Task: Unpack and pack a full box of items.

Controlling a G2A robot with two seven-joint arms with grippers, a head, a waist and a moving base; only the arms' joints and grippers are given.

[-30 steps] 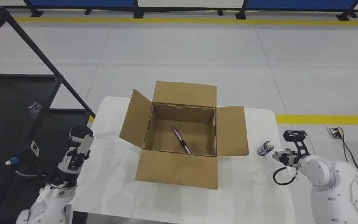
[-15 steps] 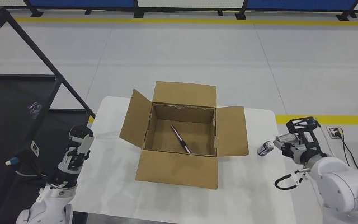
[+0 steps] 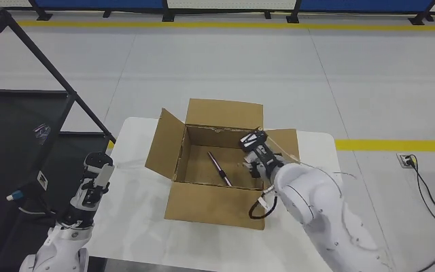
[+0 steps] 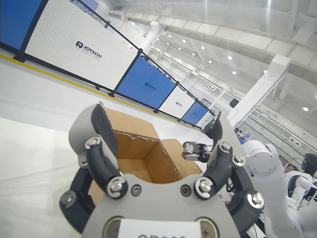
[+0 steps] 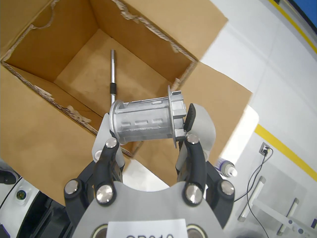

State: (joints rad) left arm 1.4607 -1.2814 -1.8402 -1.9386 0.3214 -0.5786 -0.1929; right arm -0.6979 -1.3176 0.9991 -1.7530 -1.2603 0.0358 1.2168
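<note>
The metal cylinder (image 5: 145, 125), clamped in the right gripper (image 5: 149, 122) over the right side of the box (image 5: 138, 35), should be lowered well inside (clear of the rod (image 5: 112, 75) on its floor) before release, the left gripper (image 4: 158, 118) being spread and empty.

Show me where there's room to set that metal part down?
The box floor is bare on both sides of the thin rod. The white table between the box and the left gripper is bare too. Crowded where the right gripper holds the metal cylinder.
</note>
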